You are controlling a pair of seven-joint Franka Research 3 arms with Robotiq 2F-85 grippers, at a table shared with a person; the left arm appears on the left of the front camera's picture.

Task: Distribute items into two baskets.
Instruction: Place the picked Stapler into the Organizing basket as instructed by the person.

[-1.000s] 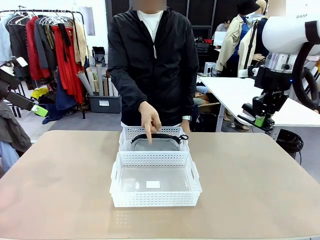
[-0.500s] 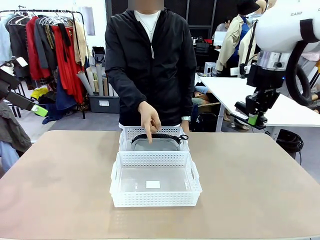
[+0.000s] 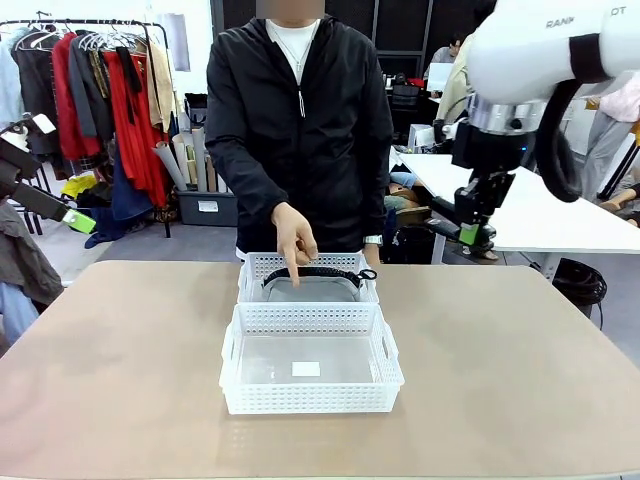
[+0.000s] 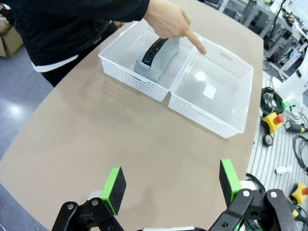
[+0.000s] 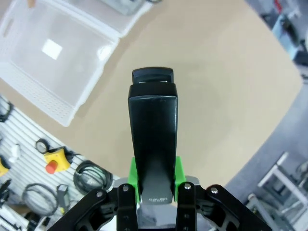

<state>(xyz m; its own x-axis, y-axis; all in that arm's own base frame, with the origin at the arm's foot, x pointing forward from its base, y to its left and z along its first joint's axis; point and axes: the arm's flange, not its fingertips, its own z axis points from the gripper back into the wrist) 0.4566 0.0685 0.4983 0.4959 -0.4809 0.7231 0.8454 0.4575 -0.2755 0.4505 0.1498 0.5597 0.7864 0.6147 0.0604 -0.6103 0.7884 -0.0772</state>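
Two white lattice baskets sit end to end at mid-table. The far basket (image 3: 250, 272) (image 4: 120, 60) holds the light grey waist bag (image 3: 310, 288) (image 4: 159, 60) with its black strap. The near basket (image 3: 310, 398) (image 4: 226, 122) holds nothing but a small white label. A person's hand (image 3: 292, 238) (image 4: 171, 19) points a finger down over the far basket. My right gripper (image 3: 468, 232) (image 5: 154, 180) hangs high at the right, over the table, shut on the black stapler (image 5: 153, 130). My left gripper (image 4: 171, 185) (image 3: 72, 218) is open, raised off the table's left side.
The tan table (image 3: 120, 350) has wide bare areas on both sides of the baskets. A clothes rack (image 3: 100, 90) stands at the back left and a white table (image 3: 560, 205) behind my right arm. Cables and stop buttons lie on a ribbed metal surface past the table's edge.
My right arm has swung left and slightly up with the stapler. The person's hand has stayed over the far basket. The left gripper has not moved.
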